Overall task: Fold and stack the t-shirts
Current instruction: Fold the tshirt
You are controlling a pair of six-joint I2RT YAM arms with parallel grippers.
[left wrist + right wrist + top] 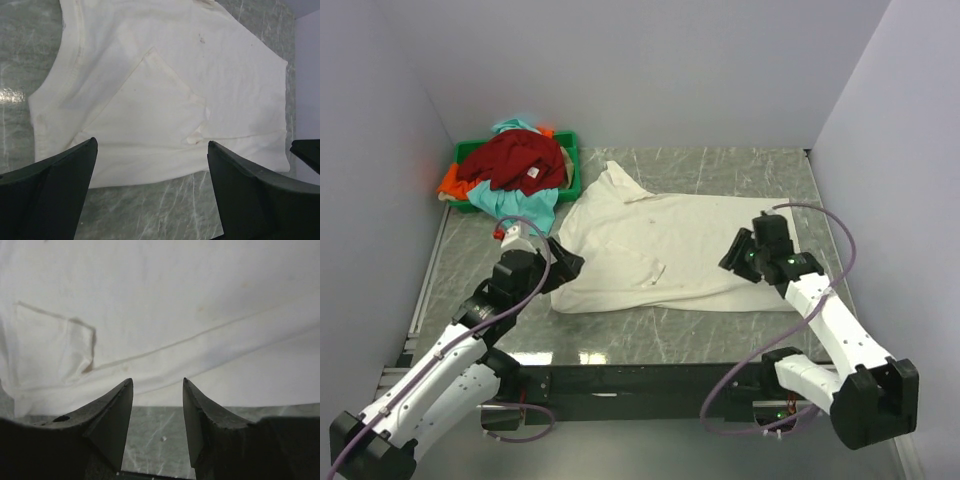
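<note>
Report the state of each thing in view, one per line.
Cream-white cloth t-shirt: spread flat on table
Green plastic bin: overfull
Dark red cloth t-shirt: crumpled, topmost in bin
Teal cloth t-shirt: crumpled, spilling over bin
Orange cloth t-shirt: crumpled in bin
Left tool: open, empty
Right tool: open, empty

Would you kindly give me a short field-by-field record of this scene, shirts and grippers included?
Spread out: cream-white cloth t-shirt, flat on grey marbled table
Heaped: dark red t-shirt, teal t-shirt, orange t-shirt, over green plastic bin, far left
Left gripper: open, empty, by shirt's left edge
Right gripper: open, empty, by shirt's near right edge
</note>
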